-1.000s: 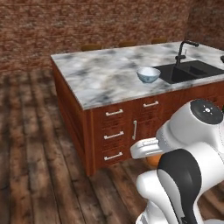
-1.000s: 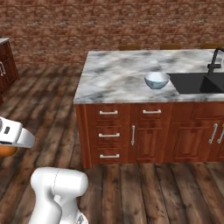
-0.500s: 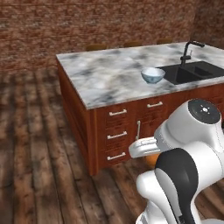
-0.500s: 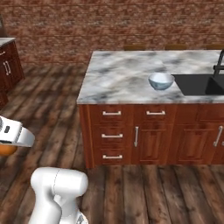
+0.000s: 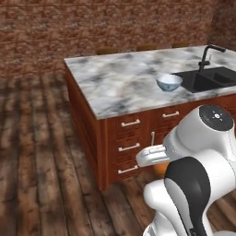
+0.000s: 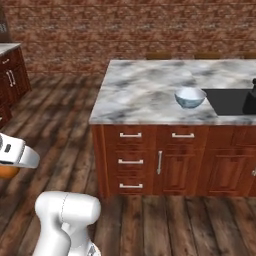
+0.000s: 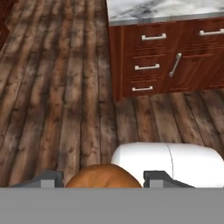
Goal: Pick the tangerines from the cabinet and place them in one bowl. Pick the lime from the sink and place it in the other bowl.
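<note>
My gripper [image 7: 103, 179] is shut on one orange tangerine [image 7: 103, 176], held low over the wooden floor in front of the kitchen island. The same tangerine [image 5: 160, 168] peeks out under my white hand in the left base view, and at the left edge of the right base view the tangerine [image 6: 7, 171] hangs below the hand. The pale blue-white bowl [image 5: 168, 82] [image 6: 190, 97] stands on the marble counter beside the black sink [image 5: 207, 79] [image 6: 227, 100]. The lime, the cabinet and the other bowl are out of view.
The island's marble top [image 6: 145, 90] sits on red-brown drawers with metal handles [image 7: 148, 65]. A black faucet [image 5: 207, 55] rises behind the sink. Plank floor [image 7: 65, 87] lies open to the left of the island. More low cabinets [image 6: 10, 75] stand at far left.
The whole picture has shifted: the island has slid to the right and grown nearer, so the base has moved. The tangerine stays in my gripper.
</note>
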You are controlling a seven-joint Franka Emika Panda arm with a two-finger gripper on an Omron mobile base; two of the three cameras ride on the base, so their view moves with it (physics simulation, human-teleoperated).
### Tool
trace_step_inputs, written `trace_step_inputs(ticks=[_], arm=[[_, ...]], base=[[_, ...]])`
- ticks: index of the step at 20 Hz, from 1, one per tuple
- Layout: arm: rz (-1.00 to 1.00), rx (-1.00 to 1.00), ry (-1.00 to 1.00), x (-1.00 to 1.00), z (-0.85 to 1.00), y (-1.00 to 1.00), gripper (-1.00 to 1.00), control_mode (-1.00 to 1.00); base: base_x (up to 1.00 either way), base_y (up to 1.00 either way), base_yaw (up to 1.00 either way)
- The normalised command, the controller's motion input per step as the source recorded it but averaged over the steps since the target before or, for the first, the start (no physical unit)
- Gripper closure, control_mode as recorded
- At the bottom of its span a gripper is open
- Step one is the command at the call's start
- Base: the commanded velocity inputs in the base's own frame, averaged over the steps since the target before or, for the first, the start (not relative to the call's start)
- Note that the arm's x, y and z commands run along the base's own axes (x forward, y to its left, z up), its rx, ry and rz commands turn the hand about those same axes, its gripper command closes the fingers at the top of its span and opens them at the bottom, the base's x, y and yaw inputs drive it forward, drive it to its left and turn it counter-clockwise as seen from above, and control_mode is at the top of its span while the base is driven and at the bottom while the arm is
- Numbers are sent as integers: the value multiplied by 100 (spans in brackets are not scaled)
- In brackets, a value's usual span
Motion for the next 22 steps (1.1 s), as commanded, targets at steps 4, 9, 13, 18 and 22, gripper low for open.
trace_step_inputs(ticks=[4, 9, 13, 18, 22], arm=[[0, 0, 0, 0, 0, 0, 100, 100], [0, 0, 0, 0, 0, 0, 100, 100], [0, 0, 0, 0, 0, 0, 100, 100], [0, 0, 0, 0, 0, 0, 100, 100], [0, 0, 0, 0, 0, 0, 100, 100]], base=[[78, 0, 0], [76, 0, 0], [57, -5, 0], [26, -39, 0], [13, -83, 4]])
